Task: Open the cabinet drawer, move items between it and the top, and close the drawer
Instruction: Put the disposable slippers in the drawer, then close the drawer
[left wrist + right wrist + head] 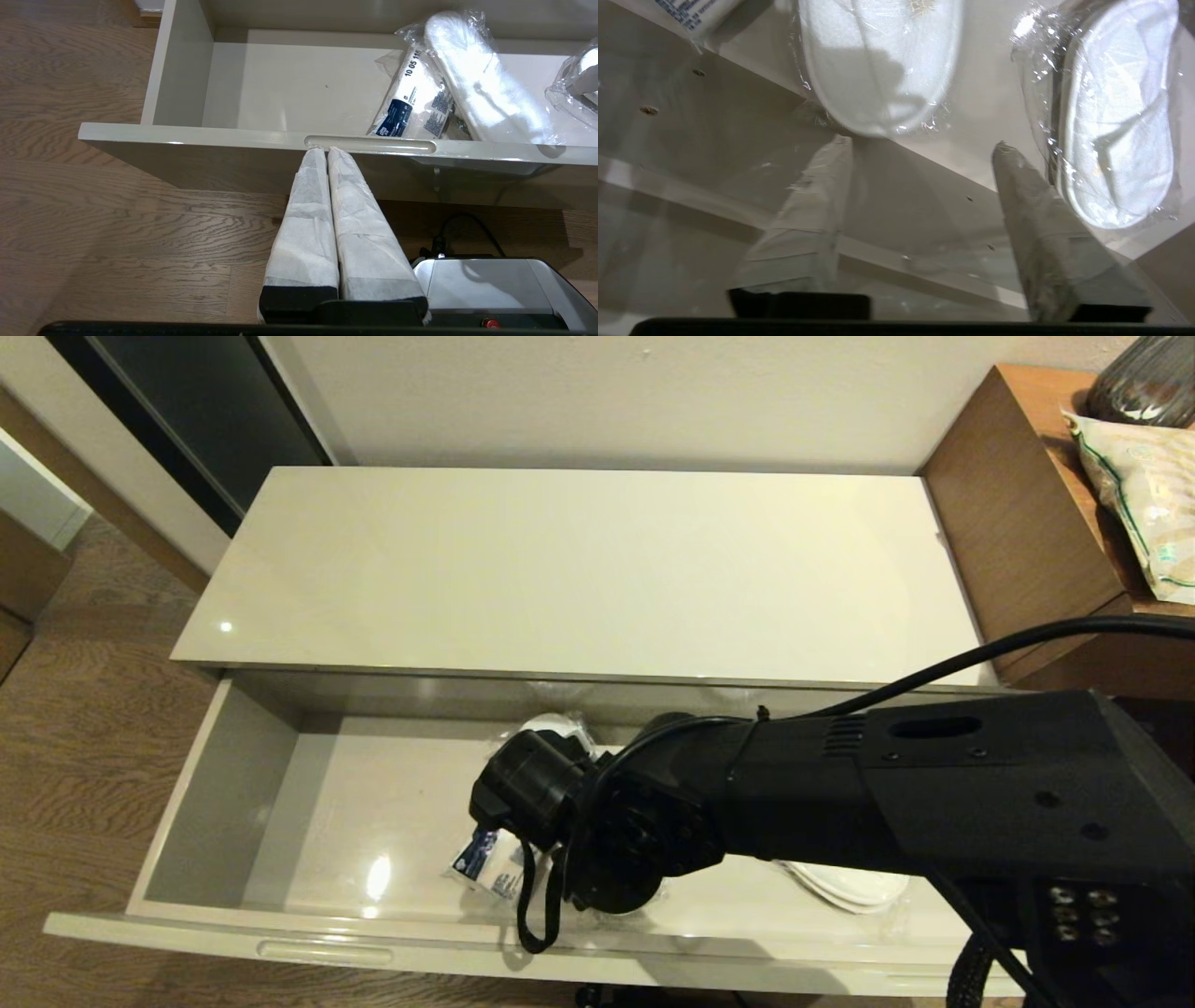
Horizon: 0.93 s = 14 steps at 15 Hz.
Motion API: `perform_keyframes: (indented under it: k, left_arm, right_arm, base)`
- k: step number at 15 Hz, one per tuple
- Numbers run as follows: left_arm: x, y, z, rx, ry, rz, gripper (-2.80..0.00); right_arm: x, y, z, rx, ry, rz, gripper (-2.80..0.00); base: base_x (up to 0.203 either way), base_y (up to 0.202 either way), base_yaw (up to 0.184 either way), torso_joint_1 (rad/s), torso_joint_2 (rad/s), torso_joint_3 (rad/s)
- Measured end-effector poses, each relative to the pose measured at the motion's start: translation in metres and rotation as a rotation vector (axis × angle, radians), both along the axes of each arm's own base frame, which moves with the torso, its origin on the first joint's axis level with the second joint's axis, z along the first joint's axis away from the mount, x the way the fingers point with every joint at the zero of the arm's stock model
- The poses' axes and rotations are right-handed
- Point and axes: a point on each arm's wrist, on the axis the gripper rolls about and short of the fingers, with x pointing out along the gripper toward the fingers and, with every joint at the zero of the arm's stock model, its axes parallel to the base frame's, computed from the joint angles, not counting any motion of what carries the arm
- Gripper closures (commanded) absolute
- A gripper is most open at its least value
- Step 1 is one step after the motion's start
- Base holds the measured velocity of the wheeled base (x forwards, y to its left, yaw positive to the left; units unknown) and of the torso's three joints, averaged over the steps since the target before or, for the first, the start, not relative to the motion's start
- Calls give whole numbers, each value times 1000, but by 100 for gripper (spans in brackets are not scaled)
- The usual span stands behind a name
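Note:
The cabinet drawer stands pulled out under the bare glossy cream top. My right arm reaches down into it. The right gripper is open, low over the drawer floor between two wrapped white slipper packs, one ahead of the left finger and one beside the right finger; it holds nothing. In the head view the slippers peek out from behind the arm. My left gripper is shut and empty, its tips against the left end of the handle slot on the drawer front.
A blue-and-white printed packet lies in the drawer by the nearer slipper. A taller brown wooden desk with a bag stands to the right. Wood floor lies to the left, and the robot base sits below the drawer front.

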Motion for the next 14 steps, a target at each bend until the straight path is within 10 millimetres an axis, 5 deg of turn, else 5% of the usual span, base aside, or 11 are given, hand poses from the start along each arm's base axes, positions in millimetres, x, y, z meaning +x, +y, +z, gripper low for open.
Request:
perform_keyframes:
  k: [4, 8, 9, 14]
  left_arm:
    - [0, 0, 0, 0, 0, 0, 0]
    - [0, 0, 0, 0, 0, 0, 0]
    - [0, 0, 0, 0, 0, 0, 0]
    - [0, 0, 0, 0, 0, 0, 0]
  right_arm:
    - [-18, -23, 28, -4, 13, -11, -280]
    - [-71, -71, 51, -52, 77, -37, -280]
    - [-84, -86, 58, -57, 85, -37, 0]
    - [-135, -160, 63, -122, 164, -162, 0]
  base:
    - [0, 0, 0, 0, 0, 0]
    - [0, 0, 0, 0, 0, 0]
    - [0, 0, 0, 0, 0, 0]
    - [0, 0, 0, 0, 0, 0]
